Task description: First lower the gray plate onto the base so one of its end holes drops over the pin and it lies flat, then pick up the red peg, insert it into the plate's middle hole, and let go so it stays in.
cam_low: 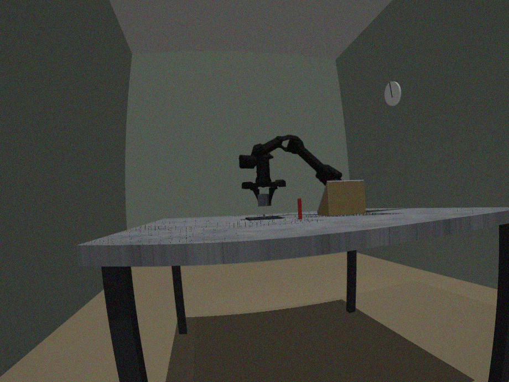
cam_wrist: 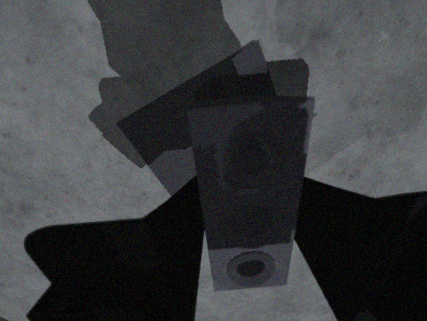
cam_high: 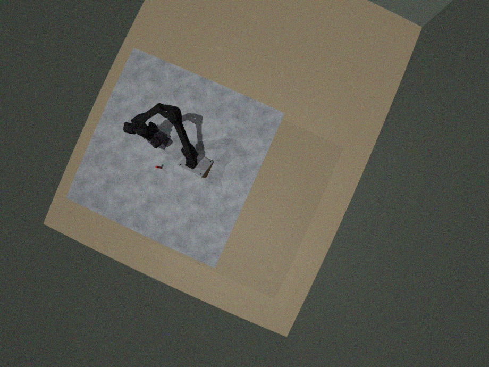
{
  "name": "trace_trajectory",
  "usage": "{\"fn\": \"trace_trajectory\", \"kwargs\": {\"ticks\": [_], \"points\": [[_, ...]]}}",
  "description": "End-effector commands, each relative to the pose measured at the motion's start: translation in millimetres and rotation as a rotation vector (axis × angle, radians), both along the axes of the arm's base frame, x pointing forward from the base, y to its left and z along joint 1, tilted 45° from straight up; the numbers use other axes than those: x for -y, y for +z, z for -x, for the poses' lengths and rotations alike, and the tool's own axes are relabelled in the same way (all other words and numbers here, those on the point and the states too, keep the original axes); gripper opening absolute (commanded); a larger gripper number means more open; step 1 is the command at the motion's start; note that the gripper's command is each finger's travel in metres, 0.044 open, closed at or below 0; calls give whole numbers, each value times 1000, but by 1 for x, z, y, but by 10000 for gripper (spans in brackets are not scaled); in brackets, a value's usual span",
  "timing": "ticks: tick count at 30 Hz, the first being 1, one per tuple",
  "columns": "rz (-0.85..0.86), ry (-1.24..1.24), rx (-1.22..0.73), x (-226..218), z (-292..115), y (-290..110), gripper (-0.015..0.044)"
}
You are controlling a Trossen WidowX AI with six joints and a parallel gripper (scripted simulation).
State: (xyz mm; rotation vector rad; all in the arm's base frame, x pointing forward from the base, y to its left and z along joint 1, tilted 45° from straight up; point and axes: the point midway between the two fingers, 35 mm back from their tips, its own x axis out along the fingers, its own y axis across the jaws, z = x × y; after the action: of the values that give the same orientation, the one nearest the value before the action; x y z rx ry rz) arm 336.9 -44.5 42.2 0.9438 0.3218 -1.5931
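In the exterior view, the marbled table [cam_low: 287, 242] is spreading wide to the left of the work, its front edge running well ahead of everything standing on it. Left of centre, the gripper [cam_low: 263, 196] is hanging from the black arm [cam_low: 306, 155], clamped on the gray plate [cam_low: 263, 199], which is hanging on end with its lower edge just above the table. Directly under it the dark base [cam_low: 265, 217] is lying flat, its thin pin [cam_low: 263, 213] rising toward the plate but not touching it. Just right of the base, the red peg [cam_low: 299, 208] is standing upright and alone, with a gap between it and the plate. Further right, the tan wedge block [cam_low: 343, 197] is carrying the arm's foot. In the wrist view, the plate [cam_wrist: 249, 187] is filling the centre, one end hole at the bottom, the base [cam_wrist: 154, 131] showing behind it at upper left.
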Motion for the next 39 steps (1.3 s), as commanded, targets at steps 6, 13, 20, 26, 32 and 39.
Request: {"fn": "trace_trajectory", "kwargs": {"ticks": [6,13,20,26,32,39], "points": [[9,-10,11,7,2,2,0],[9,-10,11,7,2,2,0],[9,-10,11,7,2,2,0],[9,-10,11,13,2,-2,0],[9,-10,11,19,2,-9,0],[10,-10,11,25,1,-15,0]]}}
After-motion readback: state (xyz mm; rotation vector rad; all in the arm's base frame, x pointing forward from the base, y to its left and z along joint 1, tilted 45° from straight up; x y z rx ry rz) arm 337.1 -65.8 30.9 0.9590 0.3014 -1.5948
